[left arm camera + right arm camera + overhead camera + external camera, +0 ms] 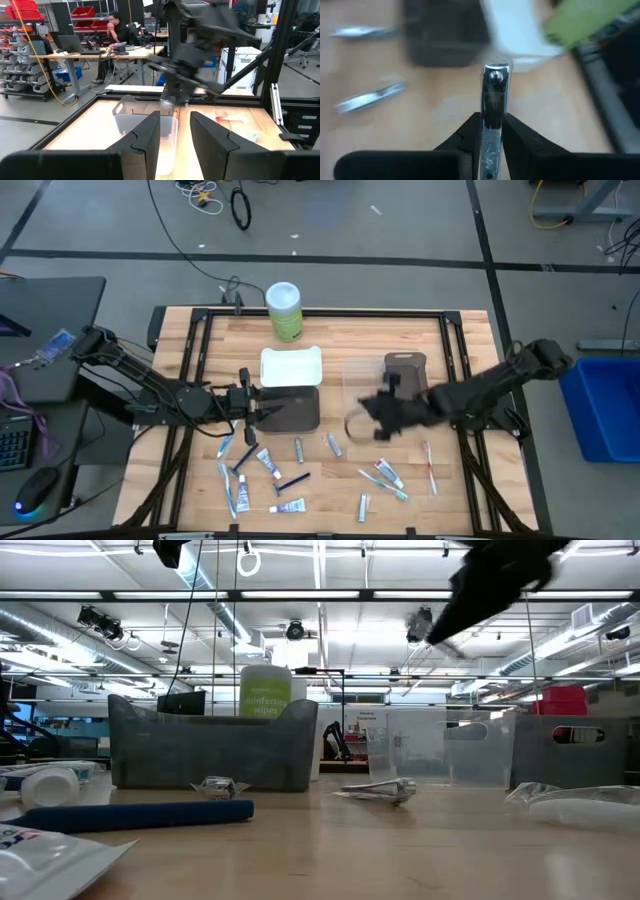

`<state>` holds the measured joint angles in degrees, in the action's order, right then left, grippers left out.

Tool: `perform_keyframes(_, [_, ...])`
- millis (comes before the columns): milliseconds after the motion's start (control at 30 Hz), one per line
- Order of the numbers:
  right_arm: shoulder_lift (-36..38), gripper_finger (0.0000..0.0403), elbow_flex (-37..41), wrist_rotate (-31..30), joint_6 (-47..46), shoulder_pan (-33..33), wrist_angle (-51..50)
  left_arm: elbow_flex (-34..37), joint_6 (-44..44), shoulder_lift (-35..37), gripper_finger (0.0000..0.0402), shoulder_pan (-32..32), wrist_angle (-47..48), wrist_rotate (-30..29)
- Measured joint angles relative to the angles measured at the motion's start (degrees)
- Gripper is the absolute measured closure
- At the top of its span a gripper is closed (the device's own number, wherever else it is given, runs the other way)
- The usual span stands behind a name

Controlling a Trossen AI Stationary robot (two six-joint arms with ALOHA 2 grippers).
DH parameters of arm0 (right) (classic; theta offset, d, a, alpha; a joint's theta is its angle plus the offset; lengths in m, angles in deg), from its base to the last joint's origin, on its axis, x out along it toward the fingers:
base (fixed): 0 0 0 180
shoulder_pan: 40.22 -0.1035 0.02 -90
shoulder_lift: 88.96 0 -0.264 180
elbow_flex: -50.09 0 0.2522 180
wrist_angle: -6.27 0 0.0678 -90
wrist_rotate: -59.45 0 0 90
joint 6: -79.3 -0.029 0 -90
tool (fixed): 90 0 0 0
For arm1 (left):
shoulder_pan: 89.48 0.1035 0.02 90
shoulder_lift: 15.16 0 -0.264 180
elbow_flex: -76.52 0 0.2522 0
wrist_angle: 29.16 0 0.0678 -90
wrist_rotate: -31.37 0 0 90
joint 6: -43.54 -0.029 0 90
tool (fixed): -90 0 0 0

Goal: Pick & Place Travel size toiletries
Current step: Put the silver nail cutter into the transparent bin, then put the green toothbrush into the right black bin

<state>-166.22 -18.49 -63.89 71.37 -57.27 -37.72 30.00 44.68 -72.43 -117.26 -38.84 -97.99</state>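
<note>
Right gripper [491,131], fingers clamped on a silvery nail clipper [492,95], hangs above the desk [460,490]; left gripper [262,412] waits half-open beside the grey tray [292,410].

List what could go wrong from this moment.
1. The right end effector pinches the silvery nail clipper only at one end, so it may pivot or slip out in transit.
2. The right arm is moving quickly above the clear tray, so a release could miss it.
3. The left end effector hangs at the grey tray nearby, so the arms could crowd each other.
</note>
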Motion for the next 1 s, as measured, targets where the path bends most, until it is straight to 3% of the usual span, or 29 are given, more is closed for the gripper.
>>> perform_keyframes(267, [-5.6,0.0333,4.3,18.0,5.3,15.9,4.7,0.0,1.2,0.0,0.0285,0.0,0.0,0.0])
perform_keyframes(433, [-9.1,0.0315,6.2,19.5,7.0,19.2,5.2,0.0,1.1,0.0,0.0285,0.0,0.2,0.0])
perform_keyframes(767, [-10.0,0.0192,4.9,19.6,6.6,18.8,2.9,0.0,1.1,0.0,0.0285,0.0,0.7,0.0])
perform_keyframes(867, [-8.4,0.0177,1.2,20.7,2.8,16.5,-1.3,0.0,1.1,0.0,0.0285,0.0,0.7,0.0])
perform_keyframes(1000, [-6.1,0.0179,-3.6,27.2,-3.4,11.9,-8.5,0.0,1.1,0.0,0.0285,0.0,0.7,0.0])
